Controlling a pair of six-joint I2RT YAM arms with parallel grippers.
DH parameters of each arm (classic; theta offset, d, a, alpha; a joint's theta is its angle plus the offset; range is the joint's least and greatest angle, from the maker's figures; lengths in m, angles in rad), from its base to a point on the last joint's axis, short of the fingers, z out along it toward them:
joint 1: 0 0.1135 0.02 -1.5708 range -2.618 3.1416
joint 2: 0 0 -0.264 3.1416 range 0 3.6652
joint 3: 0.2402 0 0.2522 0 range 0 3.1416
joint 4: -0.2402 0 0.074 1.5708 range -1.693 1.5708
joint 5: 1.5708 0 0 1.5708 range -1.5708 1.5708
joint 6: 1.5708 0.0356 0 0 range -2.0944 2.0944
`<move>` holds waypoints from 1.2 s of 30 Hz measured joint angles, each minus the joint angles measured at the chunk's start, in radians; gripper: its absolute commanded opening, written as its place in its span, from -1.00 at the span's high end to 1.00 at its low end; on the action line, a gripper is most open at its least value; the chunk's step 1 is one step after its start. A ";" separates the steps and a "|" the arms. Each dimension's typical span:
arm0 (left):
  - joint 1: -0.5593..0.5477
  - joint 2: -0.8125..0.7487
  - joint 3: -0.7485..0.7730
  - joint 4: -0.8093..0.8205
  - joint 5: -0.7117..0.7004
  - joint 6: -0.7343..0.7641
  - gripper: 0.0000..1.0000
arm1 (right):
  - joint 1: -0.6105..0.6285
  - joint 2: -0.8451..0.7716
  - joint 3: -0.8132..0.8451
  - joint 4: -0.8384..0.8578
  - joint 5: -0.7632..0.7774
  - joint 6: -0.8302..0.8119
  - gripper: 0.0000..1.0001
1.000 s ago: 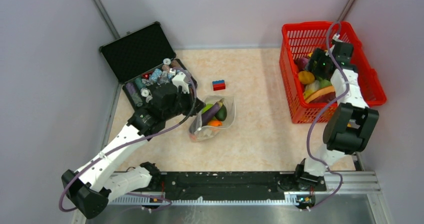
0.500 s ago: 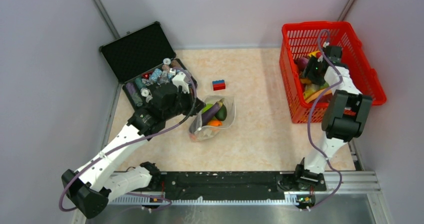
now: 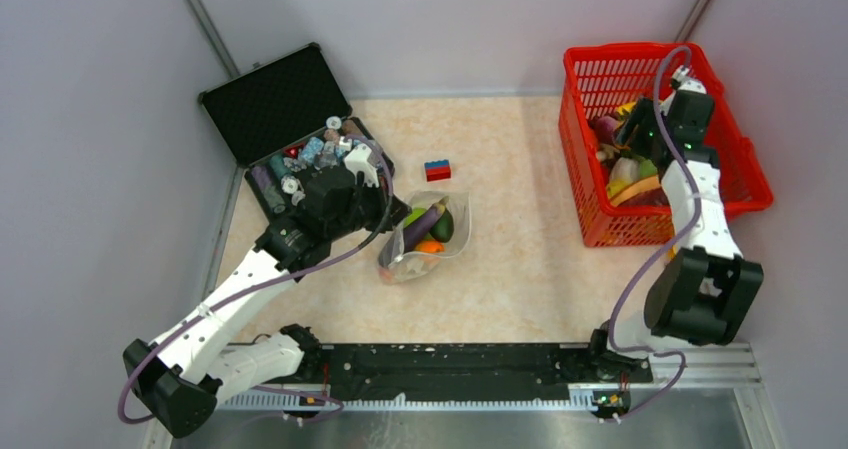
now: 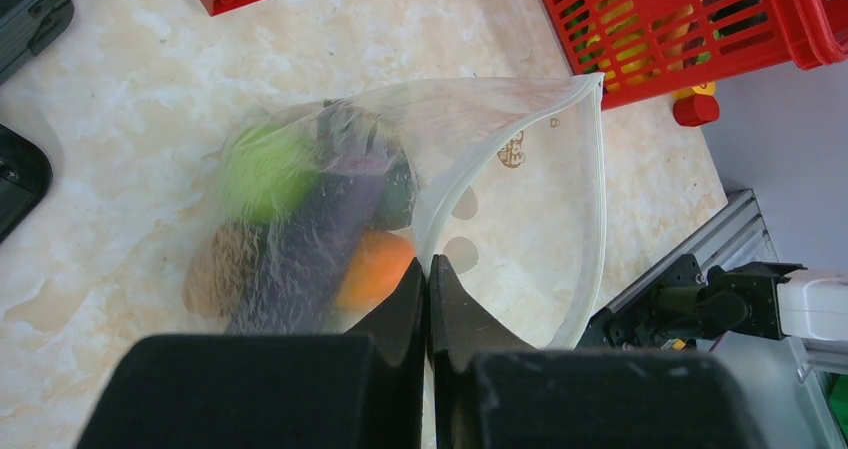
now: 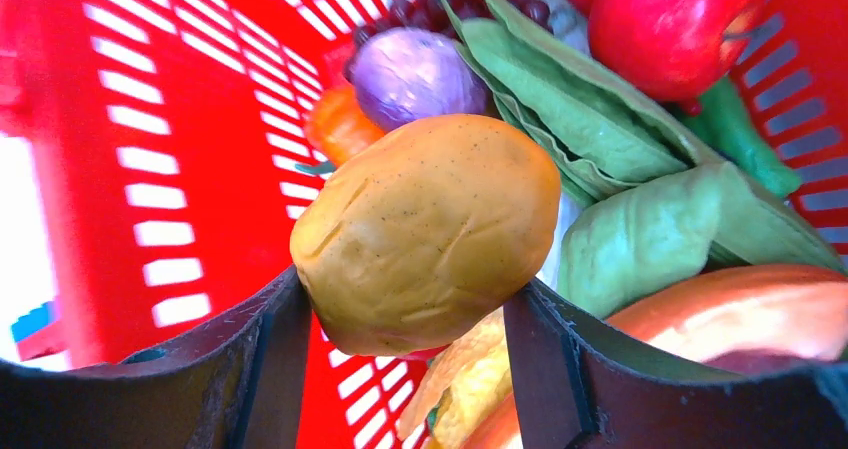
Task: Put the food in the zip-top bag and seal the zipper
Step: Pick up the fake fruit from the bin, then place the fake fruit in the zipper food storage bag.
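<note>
The zip-top bag [image 3: 452, 241] lies open on the table mid-left and holds a green round fruit [image 4: 265, 169], a purple eggplant [image 4: 320, 229] and an orange piece [image 4: 375, 269]. My left gripper [image 3: 392, 219] is shut on the bag's near rim, and in the left wrist view [image 4: 428, 269] its jaws pinch that edge. The whitish zipper [image 4: 597, 199] runs along the open mouth. My right gripper [image 3: 632, 139] is inside the red basket. In the right wrist view [image 5: 405, 289] its fingers press both sides of a yellow-orange fruit [image 5: 430, 229].
The red mesh basket [image 3: 600, 69] at the back right holds more toy food, including green leaves [image 5: 640, 239], a red fruit [image 5: 670, 19] and a purple piece [image 5: 415, 69]. An open black case [image 3: 275, 104] of small bottles stands at the back left. A red-and-blue brick [image 3: 437, 170] lies behind the bag.
My right wrist shifted left, then back right, inside the basket, and the yellow-orange fruit is now between its fingers. The left arm and the bag have not moved.
</note>
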 measured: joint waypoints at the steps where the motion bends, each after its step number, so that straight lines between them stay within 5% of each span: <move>1: 0.000 0.000 0.000 0.000 0.000 0.000 1.00 | 0.000 -0.043 -0.016 0.014 -0.003 0.004 0.37; 16: 0.000 0.018 0.000 0.008 0.027 -0.008 1.00 | 0.048 -0.476 -0.293 0.304 -0.433 0.191 0.37; 28: 0.000 0.041 0.000 0.023 0.053 -0.026 1.00 | 0.356 -0.558 -0.349 0.314 -0.715 0.158 0.36; 36: 0.000 0.048 0.000 0.030 0.058 -0.029 1.00 | 0.627 -0.511 -0.348 0.174 -0.715 0.004 0.36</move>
